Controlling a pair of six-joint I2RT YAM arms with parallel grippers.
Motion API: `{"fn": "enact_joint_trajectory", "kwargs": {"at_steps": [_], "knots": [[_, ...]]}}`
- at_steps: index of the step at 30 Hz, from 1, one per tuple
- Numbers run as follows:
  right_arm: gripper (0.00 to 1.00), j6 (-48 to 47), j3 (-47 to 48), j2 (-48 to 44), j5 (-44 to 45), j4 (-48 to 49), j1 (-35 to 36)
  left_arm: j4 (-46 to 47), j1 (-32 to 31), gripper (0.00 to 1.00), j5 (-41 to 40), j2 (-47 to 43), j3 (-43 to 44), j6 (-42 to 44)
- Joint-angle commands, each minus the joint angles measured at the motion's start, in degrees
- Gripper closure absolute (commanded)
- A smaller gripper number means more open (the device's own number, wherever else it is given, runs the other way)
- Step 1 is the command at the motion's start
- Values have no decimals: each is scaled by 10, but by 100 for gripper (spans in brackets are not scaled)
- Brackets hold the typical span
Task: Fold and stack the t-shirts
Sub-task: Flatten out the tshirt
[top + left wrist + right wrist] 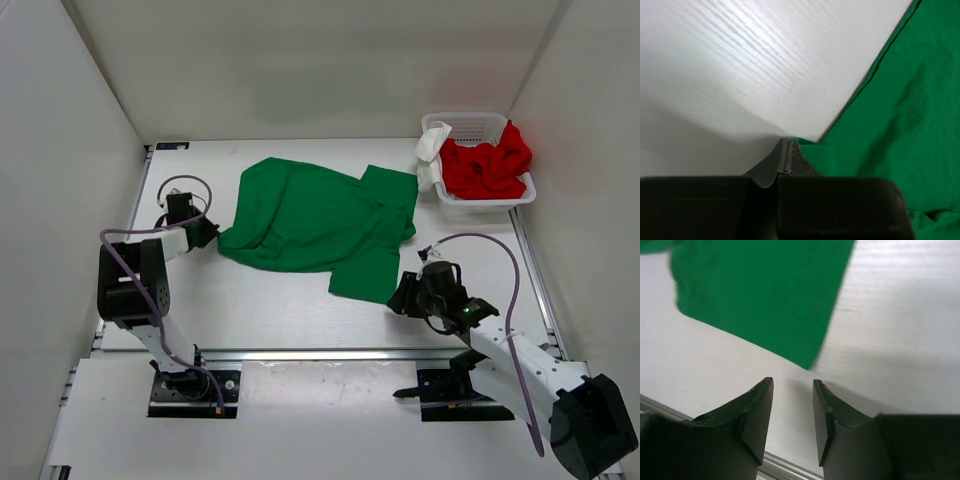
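- Left gripper [785, 155] sat clenched at a corner of the green t-shirt [300, 215], toward the desk [270, 320] left edge; hold unclear.
- Right gripper [792, 385] hung released, empty.
- Spreading step; next needed outward pull.

spread shirt [310, 220] centre, basket [475, 125] behind its right

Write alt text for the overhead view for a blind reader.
A green t-shirt lies rumpled on a table, the left gripper pinching its corner, the right gripper open nearby. A basket holds a red shirt and a white shirt.
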State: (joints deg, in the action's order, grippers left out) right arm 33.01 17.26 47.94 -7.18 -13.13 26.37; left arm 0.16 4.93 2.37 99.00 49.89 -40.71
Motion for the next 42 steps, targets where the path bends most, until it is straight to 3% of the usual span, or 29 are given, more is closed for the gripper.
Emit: {"fn": "enact_joint_trajectory", "kwargs": {"at_steps": [1,9,18,24,27,31,35,38,42], "knots": [[63,4,23,-5,72,-90,19,-54,1,100,-20,-87,-1,39],[57,-7,65,78,101,-51,64,-140,-91,100,-87,-187,-6,89],[52,-5,64,98,96,-36,61,-157,-62,100,-61,-304,-108,99],[50,-23,69,116,79,-27,35,-169,-100,100,-71,-355,-138,92],[65,-26,59,141,78,-12,29,-169,-120,100,-73,-376,-155,85],[73,-25,59,161,80,5,40,-184,-154,100,-85,-403,-164,84],[82,-19,53,188,53,14,40,-198,-149,100,-76,-440,-174,89],[98,-19,62,185,69,2,47,-204,-139,100,-67,-449,-177,99],[100,-21,96,122,116,-47,63,-224,-141,100,-58,-455,-157,111]]}}
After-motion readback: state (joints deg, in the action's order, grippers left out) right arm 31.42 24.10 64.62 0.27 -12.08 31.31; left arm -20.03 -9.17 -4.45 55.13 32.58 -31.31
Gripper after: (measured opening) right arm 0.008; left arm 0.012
